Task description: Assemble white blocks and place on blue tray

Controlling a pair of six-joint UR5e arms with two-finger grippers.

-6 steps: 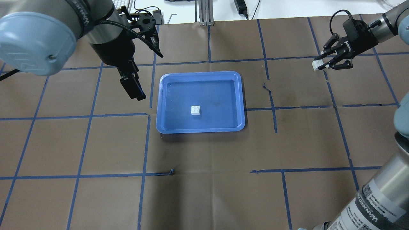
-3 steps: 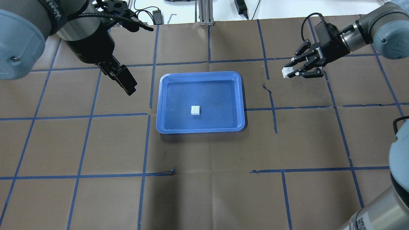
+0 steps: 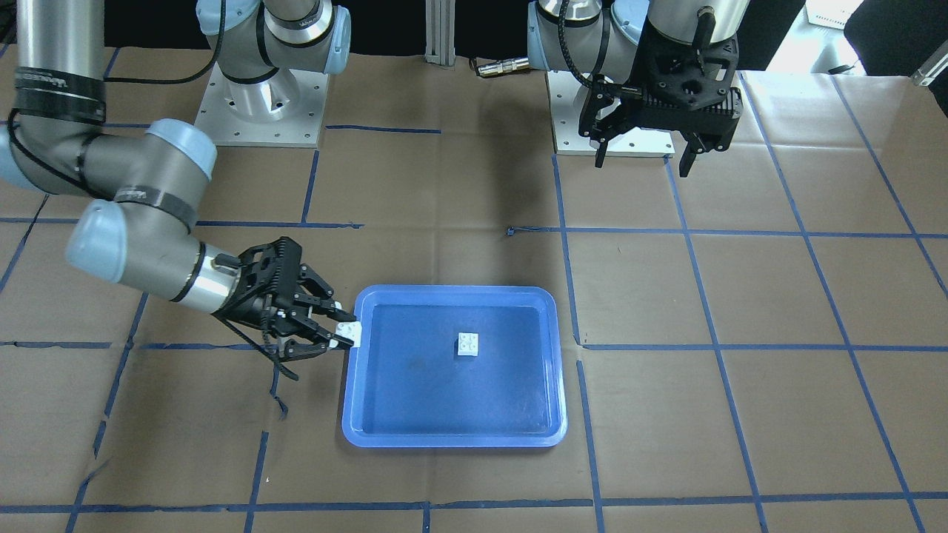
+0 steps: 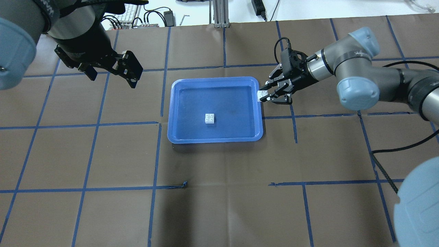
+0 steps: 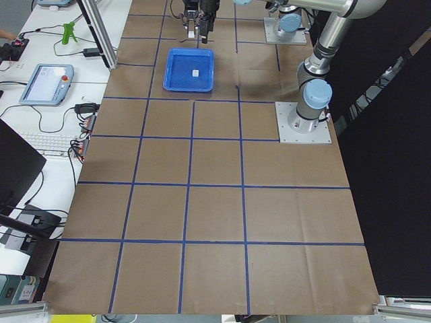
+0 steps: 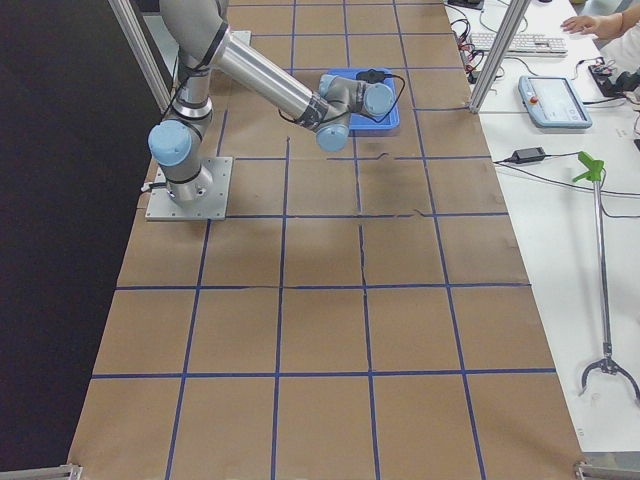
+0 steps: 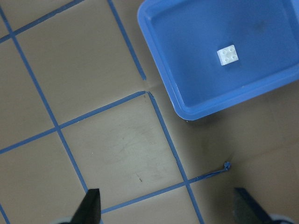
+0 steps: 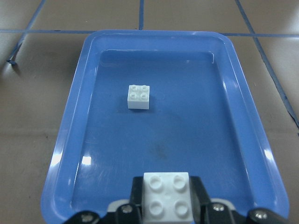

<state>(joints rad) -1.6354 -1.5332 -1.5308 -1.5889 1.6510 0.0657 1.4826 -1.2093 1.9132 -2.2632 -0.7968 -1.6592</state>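
Right claw (image 4: 265,96) pinches studded white block (image 8: 166,196) at glossy blue tray (image 4: 216,139); left claw (image 7: 168,210) spread.

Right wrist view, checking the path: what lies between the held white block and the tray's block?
Only bare blue tray separates held block from resting block, per the right wrist view.

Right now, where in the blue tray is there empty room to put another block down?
The large glossy blue plastic tray is mostly bare. One big patch lies between the small white studded plastic brick and the far rim; another runs from it to the rim where the right tool holds the second white brick. Tightest: the brick's near side.
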